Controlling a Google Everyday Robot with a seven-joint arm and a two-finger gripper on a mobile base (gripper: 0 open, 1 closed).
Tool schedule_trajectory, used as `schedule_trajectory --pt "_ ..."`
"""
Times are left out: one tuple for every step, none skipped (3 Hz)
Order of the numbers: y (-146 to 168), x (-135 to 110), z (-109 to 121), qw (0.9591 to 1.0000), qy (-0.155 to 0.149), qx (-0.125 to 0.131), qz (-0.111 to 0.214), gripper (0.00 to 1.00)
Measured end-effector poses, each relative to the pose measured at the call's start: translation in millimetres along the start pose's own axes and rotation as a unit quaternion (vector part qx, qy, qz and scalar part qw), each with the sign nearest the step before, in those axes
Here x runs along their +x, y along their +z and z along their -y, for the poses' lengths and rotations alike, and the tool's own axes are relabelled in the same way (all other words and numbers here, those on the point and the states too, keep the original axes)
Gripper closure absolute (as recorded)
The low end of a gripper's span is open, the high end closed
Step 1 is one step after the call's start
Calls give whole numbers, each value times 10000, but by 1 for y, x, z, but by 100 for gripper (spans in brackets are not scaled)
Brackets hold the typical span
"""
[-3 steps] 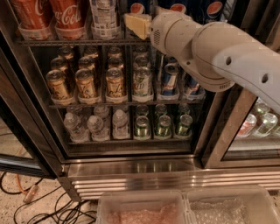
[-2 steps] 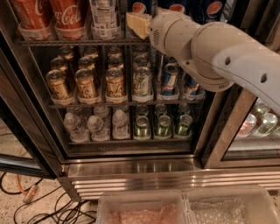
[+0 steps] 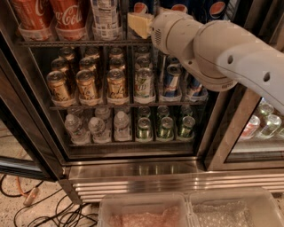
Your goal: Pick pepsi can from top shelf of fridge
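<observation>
The fridge (image 3: pixel 133 170) stands open in front of me, with a ribbed steel base. Its top shelf (image 3: pixel 75 42) is a thin wire rack near the top edge of the view. Pepsi cans (image 3: pixel 217 9) stand on its right half, cut off by the top edge; I see dark-blue bodies with the round globe, one (image 3: pixel 141 6) just above my gripper. My gripper (image 3: pixel 140 24), a cream-coloured tip on the white arm (image 3: pixel 213 48), reaches in at top-shelf height, right in front of the pepsi cans. The arm hides the cans behind it.
Red Coca-Cola cans (image 3: pixel 69 17) and a clear bottle (image 3: pixel 105 17) stand on the top shelf's left. The middle rack holds gold cans (image 3: pixel 86 84), a green can and blue-silver cans (image 3: pixel 171 80). The bottom rack holds water bottles (image 3: pixel 97 128) and green cans. Plastic bins (image 3: pixel 186 208) sit below; cables (image 3: pixel 40 208) lie on the floor.
The gripper and arm have barely shifted at the top shelf. The gripper has just closed; nothing has been let go.
</observation>
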State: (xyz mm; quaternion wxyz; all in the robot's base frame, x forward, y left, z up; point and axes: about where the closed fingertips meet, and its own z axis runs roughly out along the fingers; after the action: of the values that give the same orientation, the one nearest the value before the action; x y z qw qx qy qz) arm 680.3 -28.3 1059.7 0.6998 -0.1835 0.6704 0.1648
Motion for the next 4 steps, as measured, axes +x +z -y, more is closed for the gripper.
schedule_trajectory --pt "1 1 -6 9999 -59 -98 -20 100" --pt "1 -1 -6 9999 -59 -98 -20 100" --pt "1 -7 -17 9993 -239 -277 24 100" --pt "-2 -18 -26 9982 -412 -420 116 100"
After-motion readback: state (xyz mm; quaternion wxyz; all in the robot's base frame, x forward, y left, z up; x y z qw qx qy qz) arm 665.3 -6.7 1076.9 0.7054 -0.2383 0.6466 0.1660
